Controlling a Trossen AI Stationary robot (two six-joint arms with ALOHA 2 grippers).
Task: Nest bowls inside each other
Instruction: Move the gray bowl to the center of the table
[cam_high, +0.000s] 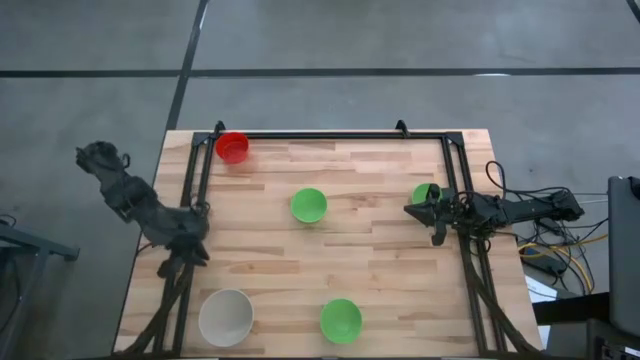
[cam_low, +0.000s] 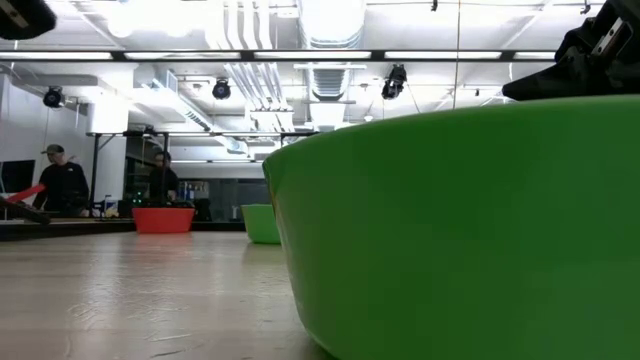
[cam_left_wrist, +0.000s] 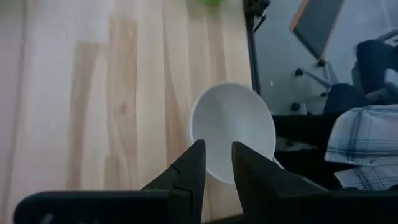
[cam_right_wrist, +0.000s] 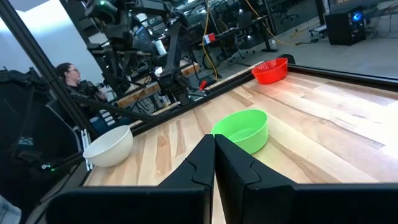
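While left fingers (cam_left_wrist: 216, 163) part-open, whitish bowl (cam_left_wrist: 233, 127) just beyond, untouched.

Robotics lab or workshop: exposed ceiling ducts (cam_low: 330, 40) and strip lights, grey concrete floor (cam_high: 400, 35), loose cables (cam_high: 560, 250), equipment racks (cam_right_wrist: 149, 37), people (cam_low: 62, 180) at benches behind the wooden surface (cam_high: 380, 250).

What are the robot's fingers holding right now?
Nothing. The left gripper hangs part-open short of the white bowl, gripping nothing. The right gripper is shut and empty.
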